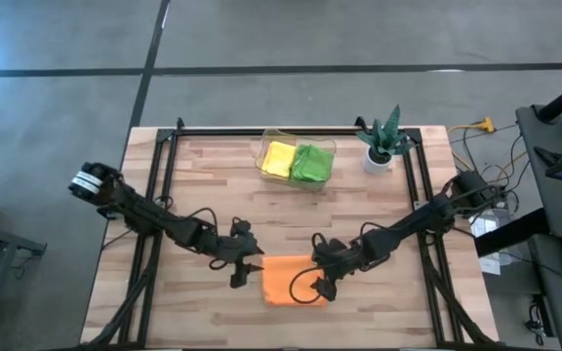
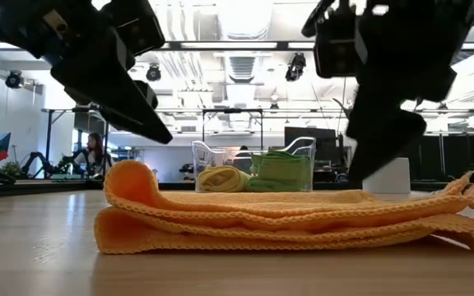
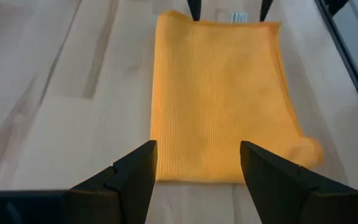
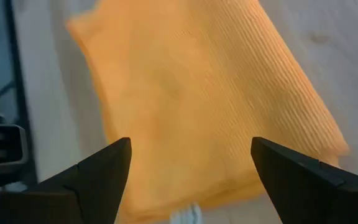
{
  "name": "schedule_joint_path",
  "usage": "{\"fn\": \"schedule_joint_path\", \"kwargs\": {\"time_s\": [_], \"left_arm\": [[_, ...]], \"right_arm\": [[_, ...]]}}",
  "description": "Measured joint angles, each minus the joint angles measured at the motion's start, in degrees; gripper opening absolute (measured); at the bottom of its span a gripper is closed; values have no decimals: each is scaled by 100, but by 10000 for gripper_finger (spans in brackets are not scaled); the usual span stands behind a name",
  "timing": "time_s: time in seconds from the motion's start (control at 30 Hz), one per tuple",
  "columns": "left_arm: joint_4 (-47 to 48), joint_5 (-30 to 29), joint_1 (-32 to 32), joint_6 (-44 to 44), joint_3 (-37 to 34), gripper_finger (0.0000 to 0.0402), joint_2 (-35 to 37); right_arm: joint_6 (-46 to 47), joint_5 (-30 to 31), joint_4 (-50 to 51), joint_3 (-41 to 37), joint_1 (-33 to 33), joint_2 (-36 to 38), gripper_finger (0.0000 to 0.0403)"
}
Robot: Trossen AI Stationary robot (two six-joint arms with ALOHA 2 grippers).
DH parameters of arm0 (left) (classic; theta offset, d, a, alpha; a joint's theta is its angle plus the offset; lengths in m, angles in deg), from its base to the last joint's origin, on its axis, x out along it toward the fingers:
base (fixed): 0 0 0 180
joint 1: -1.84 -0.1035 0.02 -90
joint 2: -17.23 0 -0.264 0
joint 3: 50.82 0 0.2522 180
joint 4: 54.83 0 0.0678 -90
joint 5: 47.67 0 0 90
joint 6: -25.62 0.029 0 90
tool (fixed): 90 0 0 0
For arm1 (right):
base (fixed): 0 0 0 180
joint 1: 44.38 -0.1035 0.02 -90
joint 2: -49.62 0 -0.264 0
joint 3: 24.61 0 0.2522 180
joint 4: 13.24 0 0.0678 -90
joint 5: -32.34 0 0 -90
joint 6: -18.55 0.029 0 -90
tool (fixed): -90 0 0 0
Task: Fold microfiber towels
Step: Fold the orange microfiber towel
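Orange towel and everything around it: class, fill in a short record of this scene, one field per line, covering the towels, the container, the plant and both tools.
orange towel: folded in layers, flat on the table, near the front edge
left tool: open, at the towel's left edge, holding nothing
right tool: open, at the towel's right edge, holding nothing
clear container: at the table's back, holds the yellow towel and green towels
plant: white pot, right of the container
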Motion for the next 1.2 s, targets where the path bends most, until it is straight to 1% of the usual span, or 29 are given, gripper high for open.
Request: {"fn": "schedule_joint_path", "kwargs": {"time_s": [0.13,0.27,0.33,0.43,0.5,0.6,0.67,0.73,0.8,0.93,1.0,1.07,1.17,1.2], "left_arm": [[-2,-14,0,-151,-159,215,116],[-2,16,0,-471,-325,215,212],[-52,53,9,-602,-352,215,242],[-19,85,24,-619,-369,215,345],[4,98,24,-743,-359,215,376],[6,107,24,-965,-333,215,420],[19,108,26,-1098,-327,215,426],[23,122,26,-1281,-327,215,426],[19,124,26,-1383,-325,215,428],[31,134,28,-1571,-325,215,450],[33,138,28,-1654,-325,215,458],[23,139,28,-1653,-325,215,459],[39,189,28,-1573,-314,215,491],[11,249,28,-1463,-309,215,491]], "right_arm": [[-143,-8,76,15,20,-153,326],[-859,-17,343,13,231,-241,326],[-1358,-78,516,-10,430,-243,326],[-2180,-342,473,-11,845,-284,326],[-2818,-550,460,-20,1149,-287,326],[-3880,-642,444,-7,1594,-328,326],[-4656,-876,275,20,1883,-360,326],[-5305,-1231,23,87,2139,-439,326],[-5907,-1624,12,190,2334,-604,326],[-6937,-2243,28,577,2499,-1084,326],[-7156,-2334,93,872,2491,-1364,326],[-7054,-2343,520,1291,2489,-1547,326],[-6226,-2029,1393,1946,2483,-1670,324],[-5962,-2061,1690,2136,2487,-1645,324]]}}
